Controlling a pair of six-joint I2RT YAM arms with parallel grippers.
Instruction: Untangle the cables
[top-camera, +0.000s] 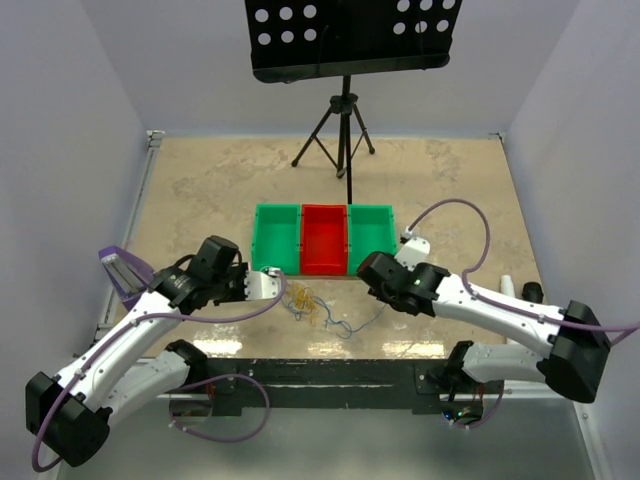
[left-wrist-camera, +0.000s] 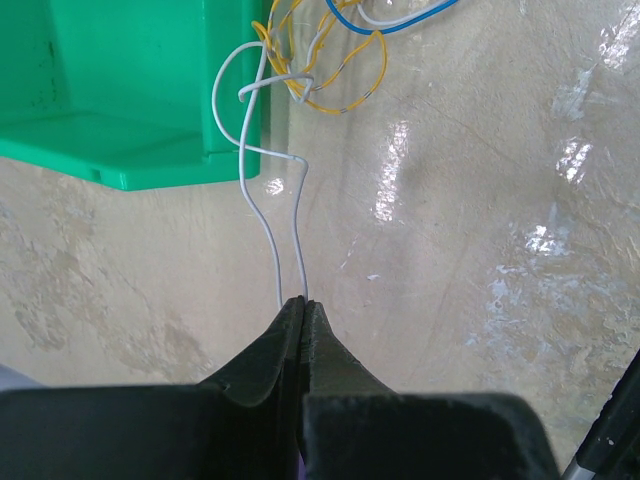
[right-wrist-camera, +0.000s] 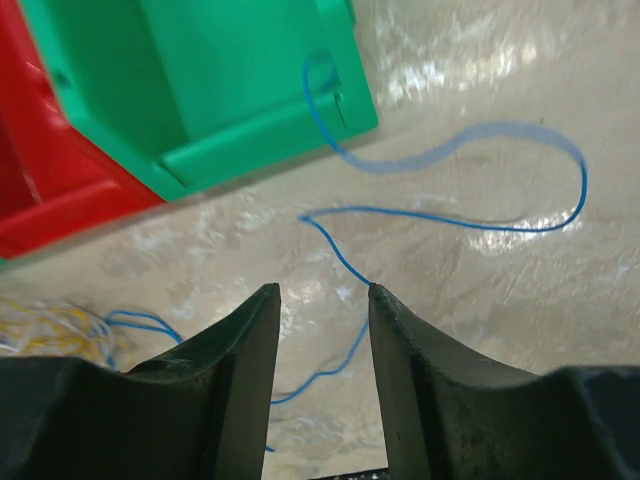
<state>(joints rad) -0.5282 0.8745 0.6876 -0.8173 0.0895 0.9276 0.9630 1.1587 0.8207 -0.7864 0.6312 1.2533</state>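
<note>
The left gripper (left-wrist-camera: 302, 308) is pinched together on two strands of white cable (left-wrist-camera: 298, 230). These rise to the yellow cable tangle (left-wrist-camera: 340, 95) at the top of the frame, beside the green bin (left-wrist-camera: 120, 90). The right gripper (right-wrist-camera: 322, 300) stands apart, holding nothing. A blue cable (right-wrist-camera: 480, 226) crosses the gap in view and loops toward the upper right.

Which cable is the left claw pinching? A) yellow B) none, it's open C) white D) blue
C: in the left wrist view the left claw is shut on the white cable, whose two strands run up from its tips past the corner of the green bin.
</note>
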